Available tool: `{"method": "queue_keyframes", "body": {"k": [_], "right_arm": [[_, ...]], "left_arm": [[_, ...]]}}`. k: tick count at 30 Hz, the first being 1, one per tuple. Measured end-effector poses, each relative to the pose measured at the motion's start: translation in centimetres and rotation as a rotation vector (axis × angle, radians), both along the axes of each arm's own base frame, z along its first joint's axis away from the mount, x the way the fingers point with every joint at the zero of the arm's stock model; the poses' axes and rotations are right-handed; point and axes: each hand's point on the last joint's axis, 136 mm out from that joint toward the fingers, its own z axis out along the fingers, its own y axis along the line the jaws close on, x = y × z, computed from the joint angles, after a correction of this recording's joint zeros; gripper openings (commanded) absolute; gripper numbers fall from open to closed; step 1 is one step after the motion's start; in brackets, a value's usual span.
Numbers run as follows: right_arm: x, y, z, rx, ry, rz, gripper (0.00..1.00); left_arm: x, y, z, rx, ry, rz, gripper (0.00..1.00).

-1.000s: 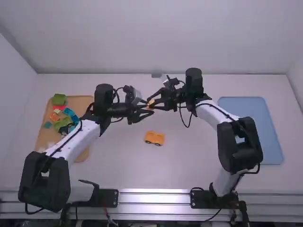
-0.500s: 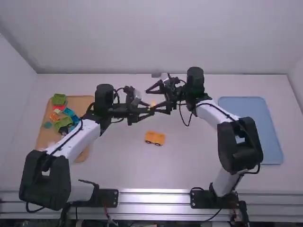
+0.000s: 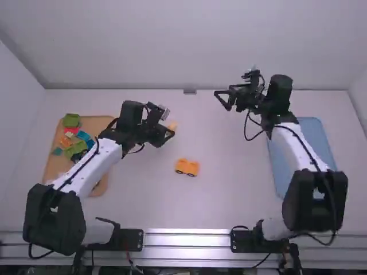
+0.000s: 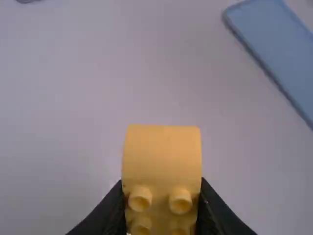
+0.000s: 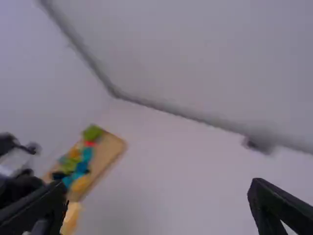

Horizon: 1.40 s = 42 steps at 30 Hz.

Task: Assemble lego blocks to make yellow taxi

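1. While the high view places the left gripper (image 3: 170,132) over the table (image 3: 229,195), the left wrist view shows it gripping a yellow block (image 4: 162,154) with studs (image 4: 140,199).
2. Right gripper (image 3: 222,101): wide.
3. High view: orange wheeled block (image 3: 187,167) on table.

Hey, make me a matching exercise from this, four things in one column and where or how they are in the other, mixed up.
1. Yellow block
2. Orange wheeled piece
3. Wooden tray
4. Right gripper

A. Open and empty
B. Gripped by the left gripper
C. Holding a pile of colourful blocks
D. Resting directly on the white table

Pairs: 1-B, 2-D, 3-C, 4-A
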Motion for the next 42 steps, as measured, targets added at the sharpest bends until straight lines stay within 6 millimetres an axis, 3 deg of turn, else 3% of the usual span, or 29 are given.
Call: {"method": "queue_keyframes", "body": {"k": [2,5,7,10,13,17,25,29,39,42], "right_arm": [[-1.8,0.0,0.0,-0.144,0.003,-0.061,0.99],[-4.5,1.0,0.6,-0.283,-0.047,-0.033,0.99],[-6.7,2.4,1.2,-0.381,-0.142,0.037,0.99],[-7.7,3.5,0.8,-0.424,-0.235,0.088,0.99],[-8.3,4.5,-0.9,-0.440,-0.269,0.129,0.99],[-9.2,6.7,-4.1,-0.436,-0.337,0.192,0.99],[-10.0,8.7,-3.9,-0.380,-0.394,0.212,0.99],[-10.0,8.6,-3.9,-0.376,-0.387,0.208,0.99],[-10.0,8.6,-4.0,-0.375,-0.384,0.208,0.99],[-10.0,8.6,-4.0,-0.376,-0.380,0.207,0.99]], "left_arm": [[0.5,-0.1,1.5,0.068,-0.007,0.048,0.08],[0.6,0.5,2.0,0.126,0.014,0.133,0.07],[-0.2,2.2,0.6,0.189,0.097,0.246,0.03],[-1.0,4.5,-1.4,0.240,0.181,0.378,0.02],[-1.5,5.5,-3.2,0.262,0.229,0.448,0.02],[-2.0,5.5,-7.3,0.282,0.336,0.487,0.02],[-3.1,5.5,-14.2,0.344,0.541,0.594,0.02],[-4.2,6.1,-15.6,0.323,0.645,0.740,0.02],[-7.0,6.0,-15.9,0.057,0.944,1.334,0.02],[-7.1,5.7,-15.9,-0.018,0.984,1.456,0.02]]}}
